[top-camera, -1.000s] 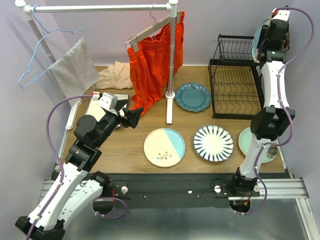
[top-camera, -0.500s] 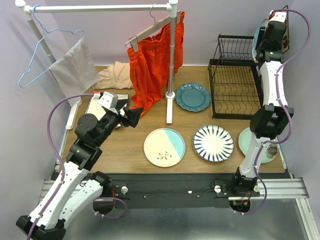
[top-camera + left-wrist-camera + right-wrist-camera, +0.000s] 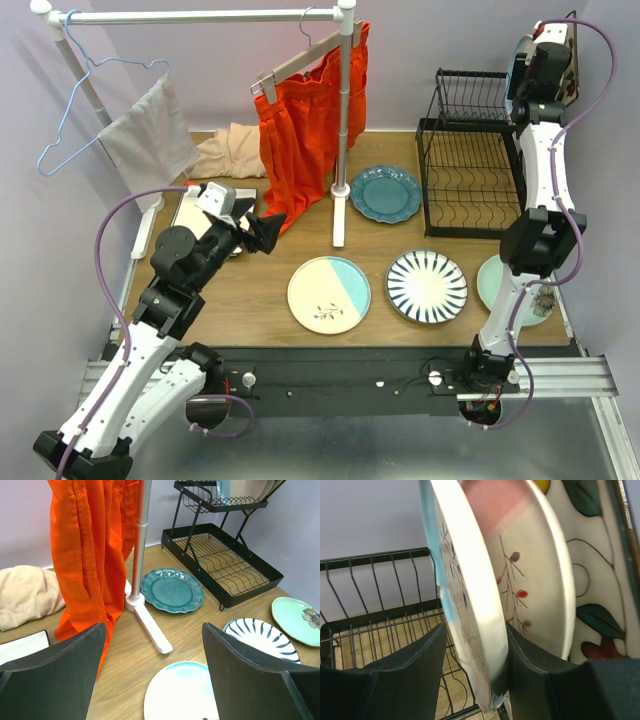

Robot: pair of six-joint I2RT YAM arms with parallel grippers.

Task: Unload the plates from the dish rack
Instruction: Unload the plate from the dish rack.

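The right gripper [image 3: 476, 647] is closing on the rim of an upright blue-edged plate [image 3: 462, 570] on the rack's [image 3: 421, 160] top shelf (pink plate [image 3: 520, 540] just behind), while the left gripper [image 3: 154, 640] hovers over the table with fingers spread.

The surface [image 3: 260, 290] is matt brown wood with a fine grain. The black wire dish rack [image 3: 470, 185] looks like coated metal, smooth and satin. The round teal plate [image 3: 386, 193] and the round blue-striped white plate [image 3: 427, 286] are glossy glazed ceramic. The round cream plate with a light-blue edge [image 3: 470, 610] shines likewise. The orange garment [image 3: 300, 140] is creased matt cloth. The left gripper [image 3: 153, 630] has matt black plastic fingers [image 3: 55, 675].
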